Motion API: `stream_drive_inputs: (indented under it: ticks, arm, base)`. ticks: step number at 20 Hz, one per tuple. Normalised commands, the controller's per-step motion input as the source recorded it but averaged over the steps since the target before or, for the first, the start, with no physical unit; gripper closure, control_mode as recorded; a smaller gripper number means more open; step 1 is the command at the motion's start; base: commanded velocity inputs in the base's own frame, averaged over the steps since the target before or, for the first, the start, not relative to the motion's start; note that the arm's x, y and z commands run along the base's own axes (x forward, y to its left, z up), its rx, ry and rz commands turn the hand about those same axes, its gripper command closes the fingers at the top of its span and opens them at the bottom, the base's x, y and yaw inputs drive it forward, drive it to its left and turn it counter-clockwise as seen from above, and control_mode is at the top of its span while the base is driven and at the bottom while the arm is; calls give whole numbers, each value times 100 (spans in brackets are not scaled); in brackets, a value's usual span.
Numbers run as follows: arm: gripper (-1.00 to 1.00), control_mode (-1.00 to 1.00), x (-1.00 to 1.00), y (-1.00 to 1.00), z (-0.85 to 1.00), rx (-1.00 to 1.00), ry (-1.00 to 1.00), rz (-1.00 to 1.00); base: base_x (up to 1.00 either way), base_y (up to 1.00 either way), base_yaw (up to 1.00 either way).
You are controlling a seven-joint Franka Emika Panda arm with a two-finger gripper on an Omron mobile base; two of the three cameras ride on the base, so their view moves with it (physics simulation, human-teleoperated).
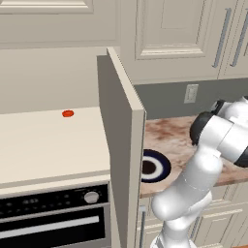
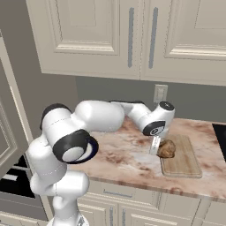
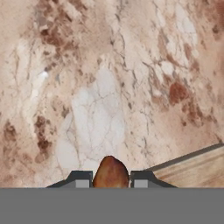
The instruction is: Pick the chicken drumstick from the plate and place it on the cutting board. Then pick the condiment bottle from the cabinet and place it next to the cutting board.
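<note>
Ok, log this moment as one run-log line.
tool: shut on golden-brown chicken drumstick | position: drumstick at left edge of light tan wooden cutting board | navy-rimmed round plate: empty | phase: placing

The surface (image 2: 128,154) looks like polished pink-brown marble, veined. The cutting board (image 2: 185,161) is matt, grained pale wood. The chicken drumstick (image 2: 166,149) looks lumpy, golden-brown, slightly glossy.

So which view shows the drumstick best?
The right base view: the drumstick appears whole, at the board's left edge. The hand view shows just its tip between the claw's fingers.
</note>
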Motion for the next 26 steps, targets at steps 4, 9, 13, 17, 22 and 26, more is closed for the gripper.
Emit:
stream_drive_inputs:
  ticks: [4,9,13,17,22,26]
  arm:
    - [100,-100,27,-15,-1,0,0,0]
    - [100,-100,24,-21,-8,0,-1,0]
    - [100,-100,18,-23,-14,0,-4,0]
    - [100,-100,14,-30,-18,0,-5,0]
    - [100,-100,14,-32,-17,0,-6,0]
    - [100,-100,15,-28,-31,0,-6,0]
  base:
    - [0,0,0]
    - [0,0,0]
    - [0,0,0]
    - [0,0,0]
    - [0,0,0]
    - [0,0,0]
